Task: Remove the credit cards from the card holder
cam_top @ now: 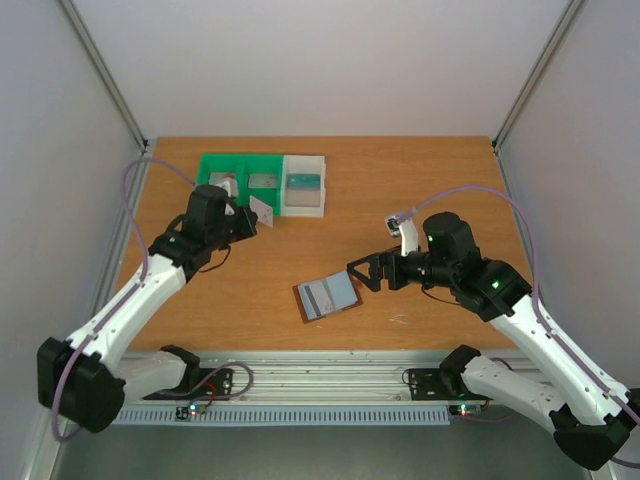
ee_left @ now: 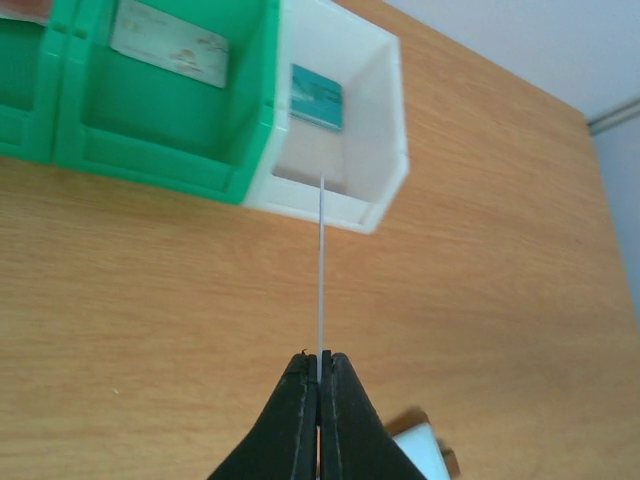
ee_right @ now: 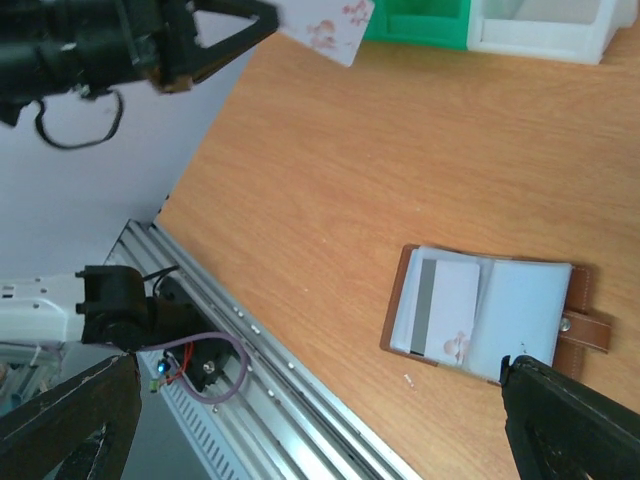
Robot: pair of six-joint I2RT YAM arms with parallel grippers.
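The brown card holder lies open in the middle of the table, blue-grey lining up, snap strap to one side. A whitish credit card with a grey stripe sits in it. My left gripper hangs in front of the bins, shut on another whitish credit card. That card shows edge-on as a thin line pointing at the white bin, and my left gripper pinches its near end. My right gripper stands open just right of the holder, nothing between its fingers.
A green bin and a white bin stand at the back left. The green bin holds a greyish card; the white bin holds a teal card. The aluminium rail runs along the near edge.
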